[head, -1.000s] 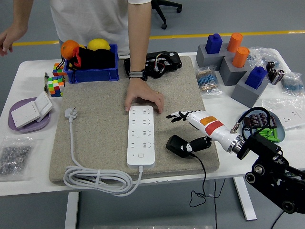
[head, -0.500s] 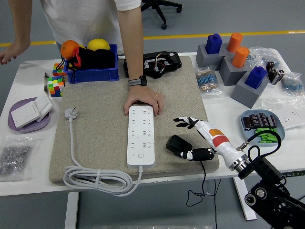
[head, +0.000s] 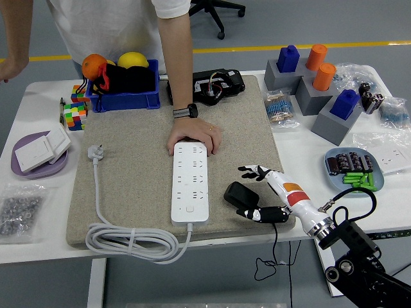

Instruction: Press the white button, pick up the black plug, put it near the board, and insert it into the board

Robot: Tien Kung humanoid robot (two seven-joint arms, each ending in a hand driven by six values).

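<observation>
A white tabletop point(head: 38, 247) carries a large beige felt mat point(head: 135, 173), and on the mat lies a white power strip point(head: 191, 182) set lengthwise, its white button point(head: 189, 208) near its near end and its white cable point(head: 128, 240) coiled at the mat's front left, ending in a plug point(head: 95, 153) at the left edge. A person point(head: 122, 25) stands at the far side and rests one hand point(head: 192, 133) on the far end of the strip. Behind the mat sit a blue bin point(head: 122, 96) with an orange and a yellow fruit, and to the right grey blocks point(head: 334, 119) hold blue and orange pegs. The right robot hand point(head: 263, 192) reaches in from the lower right over the mat's right front corner, its fingers point(head: 249, 171) spread above and its thumb below, against the black plug point(head: 241, 195); it seems to be touching rather than gripping it, though the contact is hard to make out. The black plug lies on the mat just right of the strip, its black cord point(head: 273, 253) hanging off the front edge
</observation>
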